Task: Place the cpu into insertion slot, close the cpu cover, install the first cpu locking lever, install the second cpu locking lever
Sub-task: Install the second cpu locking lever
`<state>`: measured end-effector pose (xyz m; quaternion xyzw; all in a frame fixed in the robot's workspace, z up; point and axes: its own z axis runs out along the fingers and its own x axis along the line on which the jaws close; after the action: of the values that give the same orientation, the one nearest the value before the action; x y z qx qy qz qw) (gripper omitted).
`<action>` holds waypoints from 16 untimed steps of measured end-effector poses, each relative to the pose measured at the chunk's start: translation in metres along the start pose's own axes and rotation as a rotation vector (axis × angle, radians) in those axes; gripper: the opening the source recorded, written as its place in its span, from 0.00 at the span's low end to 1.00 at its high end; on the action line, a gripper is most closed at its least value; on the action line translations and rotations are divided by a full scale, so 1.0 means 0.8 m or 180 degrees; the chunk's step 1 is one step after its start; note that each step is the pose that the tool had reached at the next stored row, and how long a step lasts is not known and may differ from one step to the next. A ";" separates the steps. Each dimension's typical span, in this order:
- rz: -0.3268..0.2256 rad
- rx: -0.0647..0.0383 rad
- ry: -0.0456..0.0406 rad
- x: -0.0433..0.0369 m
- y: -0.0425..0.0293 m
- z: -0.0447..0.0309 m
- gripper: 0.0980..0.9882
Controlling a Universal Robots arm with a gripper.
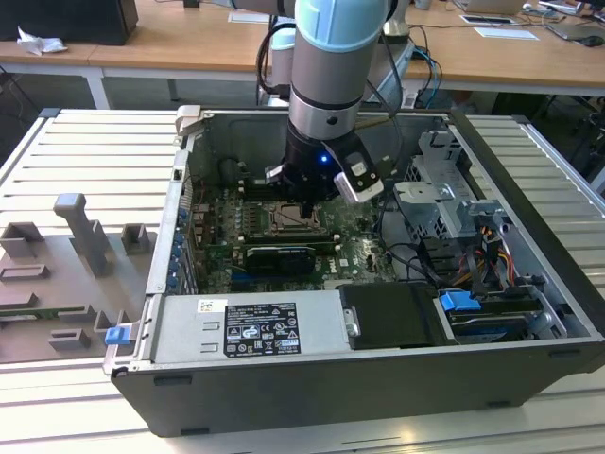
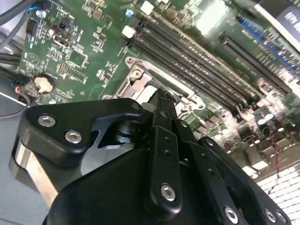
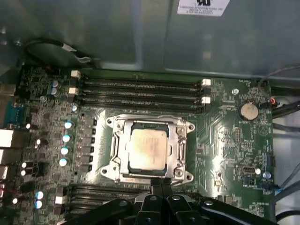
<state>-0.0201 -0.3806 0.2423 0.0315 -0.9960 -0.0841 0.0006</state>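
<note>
Gripper (image 3: 161,183), fingers pressed together and empty, hovers at the edge of the closed cpu cover (image 3: 149,123) over the seated cpu (image 3: 148,146); drifting sideways could scrape motherboard (image 3: 225,136) components.

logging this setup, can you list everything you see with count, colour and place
case: one, dark grey, open on a slatted table
board: one, green, inside the case
cpu: one, pale silver, seated in the slot
slot: one, metal-rimmed, mid-board
cover: one, silver frame, down around the cpu
memory slots: several, black, beside the slot
coin cell: one, silver, near the board's edge
power supply: one, grey, near wall of the case
fixtures: several, grey, table at the exterior view's left
arm: one, grey and pale blue, over the case
tool: one, black, at the cover's edge
</note>
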 end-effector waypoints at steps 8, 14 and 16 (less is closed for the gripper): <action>0.0000 -0.0002 0.0000 0.018 -0.0073 0.0002 0.01; -0.0001 -0.0021 -0.0002 0.044 -0.0090 0.0089 0.01; 0.0000 -0.0028 -0.0002 0.048 -0.0096 0.0137 0.01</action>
<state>-0.0577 -0.3887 0.2300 0.0315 -0.9956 -0.0884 0.0004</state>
